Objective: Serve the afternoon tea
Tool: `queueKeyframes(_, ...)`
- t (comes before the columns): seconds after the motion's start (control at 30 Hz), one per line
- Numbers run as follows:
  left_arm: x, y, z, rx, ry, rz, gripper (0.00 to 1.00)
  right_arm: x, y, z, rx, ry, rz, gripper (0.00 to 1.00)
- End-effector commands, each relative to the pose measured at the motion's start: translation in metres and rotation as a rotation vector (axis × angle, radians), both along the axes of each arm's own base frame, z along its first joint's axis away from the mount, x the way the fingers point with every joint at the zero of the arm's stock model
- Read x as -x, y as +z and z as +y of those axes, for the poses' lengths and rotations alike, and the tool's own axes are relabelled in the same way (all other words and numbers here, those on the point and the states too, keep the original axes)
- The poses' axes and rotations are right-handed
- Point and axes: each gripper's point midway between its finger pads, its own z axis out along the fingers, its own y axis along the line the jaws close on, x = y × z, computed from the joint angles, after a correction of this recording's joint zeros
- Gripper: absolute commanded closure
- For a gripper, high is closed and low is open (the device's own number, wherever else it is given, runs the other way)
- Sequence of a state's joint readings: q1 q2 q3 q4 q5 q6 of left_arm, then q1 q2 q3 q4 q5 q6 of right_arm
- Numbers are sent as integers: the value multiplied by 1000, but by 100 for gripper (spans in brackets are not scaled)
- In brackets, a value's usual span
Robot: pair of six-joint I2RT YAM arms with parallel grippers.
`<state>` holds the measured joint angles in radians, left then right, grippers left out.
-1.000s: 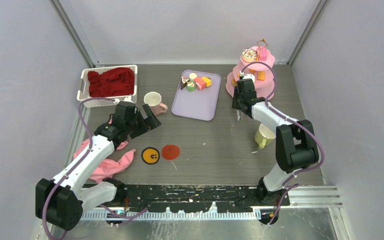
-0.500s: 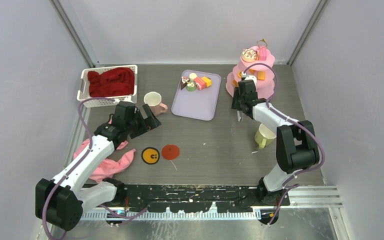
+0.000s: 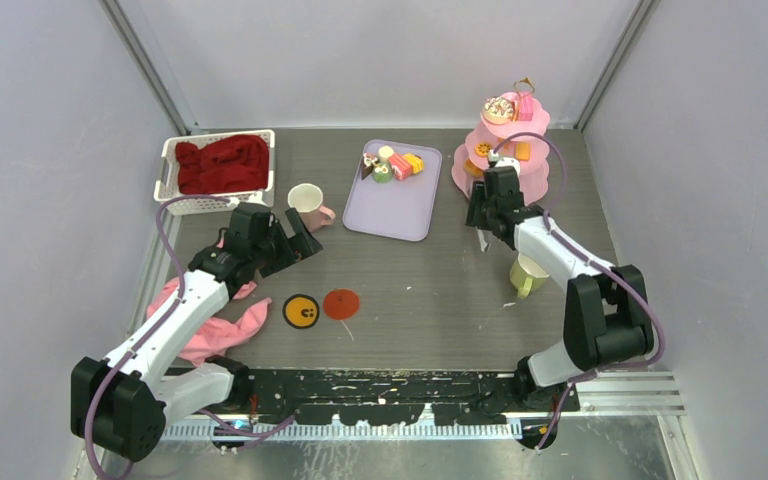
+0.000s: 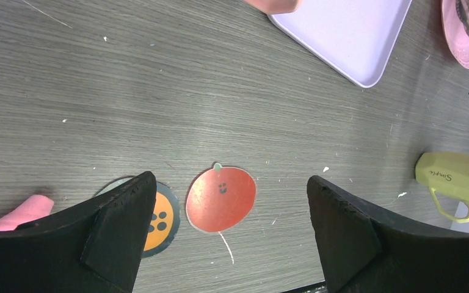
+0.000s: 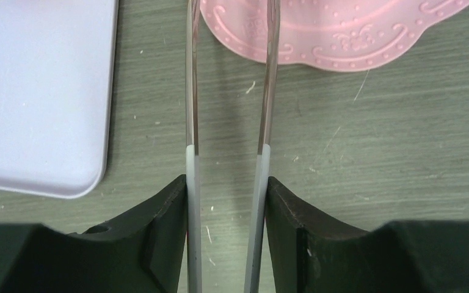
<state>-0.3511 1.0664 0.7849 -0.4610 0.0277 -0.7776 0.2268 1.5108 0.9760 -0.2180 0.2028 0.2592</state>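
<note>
Several toy cakes (image 3: 392,164) lie at the far end of a lavender tray (image 3: 390,210). More cakes (image 3: 503,108) sit on a pink tiered stand (image 3: 520,175). A cream mug (image 3: 306,201) with a pink handle stands left of the tray. A yellow-green mug (image 3: 528,272) stands by the right arm and lies at the right edge of the left wrist view (image 4: 455,177). My left gripper (image 3: 295,240) is open and empty above the table (image 4: 229,180). My right gripper (image 5: 227,183) holds the metal tweezers (image 5: 192,91), whose tips point at the stand's base (image 5: 342,30).
A red coaster (image 4: 221,198) and an orange coaster (image 4: 159,220) lie under my left gripper. A pink cloth (image 3: 210,330) lies at the near left. A white basket (image 3: 168,175) holding a red cloth stands at the far left.
My right gripper, with the tweezers, has shifted slightly right and toward the near side, away from the stand. The left arm has not moved.
</note>
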Motion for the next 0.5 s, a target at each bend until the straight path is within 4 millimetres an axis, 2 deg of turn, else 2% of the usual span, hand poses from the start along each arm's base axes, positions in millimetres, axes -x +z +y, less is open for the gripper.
queueKeyframes(0.0,-10,16,-5,27,-15,-63,8,9,28,7,-78,7,-73,49)
queueKeyframes(0.1,-10,17,-5,29,-18,-62,8,21,29,11,-106,24,-71,50)
queueKeyframes(0.23,-10,20,-4,29,-14,-72,8,31,44,22,-143,64,-106,53)
queueKeyframes(0.33,-11,20,-6,34,-15,-73,8,31,61,57,-178,159,-129,54)
queueKeyframes(0.47,-14,20,-10,47,-21,-64,8,27,72,105,-160,265,-142,53)
